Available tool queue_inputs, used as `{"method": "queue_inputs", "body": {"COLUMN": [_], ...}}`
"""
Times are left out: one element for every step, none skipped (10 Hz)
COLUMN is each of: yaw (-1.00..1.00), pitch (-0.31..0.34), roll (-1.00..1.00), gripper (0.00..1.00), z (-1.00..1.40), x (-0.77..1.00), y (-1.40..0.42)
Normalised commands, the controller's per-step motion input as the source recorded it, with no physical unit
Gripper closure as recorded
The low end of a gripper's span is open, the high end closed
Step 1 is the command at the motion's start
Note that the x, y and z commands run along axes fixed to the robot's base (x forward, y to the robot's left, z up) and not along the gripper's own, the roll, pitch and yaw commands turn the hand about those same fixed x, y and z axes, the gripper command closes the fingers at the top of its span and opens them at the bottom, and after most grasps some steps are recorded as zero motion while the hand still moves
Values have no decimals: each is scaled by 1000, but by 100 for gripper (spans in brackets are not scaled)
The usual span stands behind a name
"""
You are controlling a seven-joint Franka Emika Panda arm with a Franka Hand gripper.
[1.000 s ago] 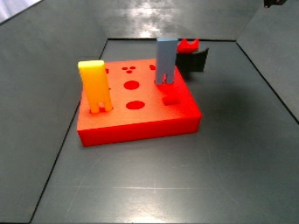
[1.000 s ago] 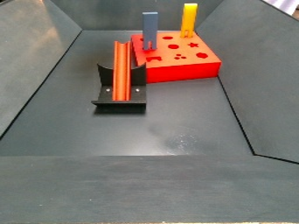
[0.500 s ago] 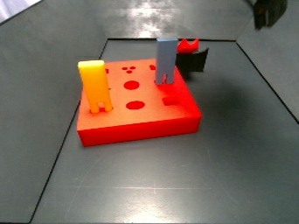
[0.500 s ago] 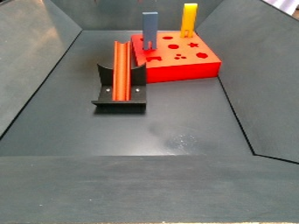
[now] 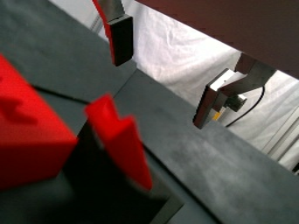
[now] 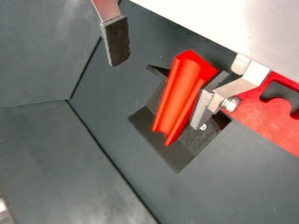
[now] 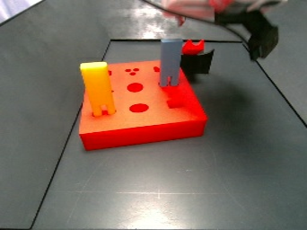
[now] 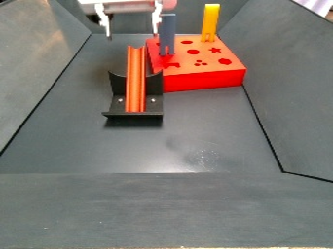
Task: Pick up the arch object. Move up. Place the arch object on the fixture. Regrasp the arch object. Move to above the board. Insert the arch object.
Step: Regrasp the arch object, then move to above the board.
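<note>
Overhead, end effector (image 8: 129, 21) open and empty above arch object (image 8: 131, 76) on fixture (image 8: 134, 107).

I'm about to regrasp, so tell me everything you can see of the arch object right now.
The arch object is a long, solid red bar, smooth and plastic-looking, with a lengthwise groove along its upper face. It lies propped at a slant in the fixture, one end raised, beside the board. Only the fixture touches it. In a wrist view the same arch object stands clear of the gripper, whose jaws are open above it, one to each side, nothing between them.
</note>
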Motion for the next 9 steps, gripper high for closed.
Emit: {"method": "queue_inputs", "body": {"yaw": [-49, -55, -56, -46, -38, 0, 17, 19, 58], "pitch": [-87, -71, -50, -27, -10, 0, 175, 171, 116], "roll": [55, 52, 52, 57, 58, 0, -46, -53, -81], "gripper": [0, 0, 0, 0, 0, 100, 100, 100, 100], "z": [-1000, -874, -700, -475, -317, 0, 1000, 1000, 1000], "x": [65, 63, 56, 54, 56, 0, -223, -223, -213], "y": [27, 18, 13, 6, 3, 0, -27, -29, -22]}}
